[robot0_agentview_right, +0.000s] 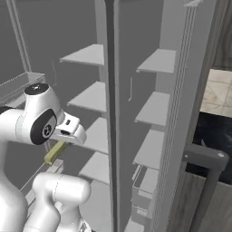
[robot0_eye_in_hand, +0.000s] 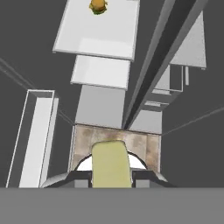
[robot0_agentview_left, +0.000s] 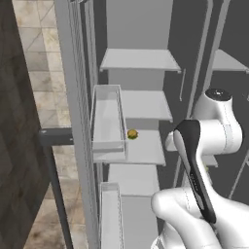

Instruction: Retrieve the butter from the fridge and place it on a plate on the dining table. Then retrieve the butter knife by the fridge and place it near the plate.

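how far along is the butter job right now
Early stage. Done: the fridge stands open and the butter sits between the fingers of the gripper, in front of the shelves. In hand: carrying it out of the fridge. Left: setting it on the plate at the dining table, then fetching the butter knife and laying it near the plate.

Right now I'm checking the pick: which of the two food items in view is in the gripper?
The butter, the slim yellowish stick between the gripper fingers. The round brown-and-green burger-like item sits apart on a fridge shelf.
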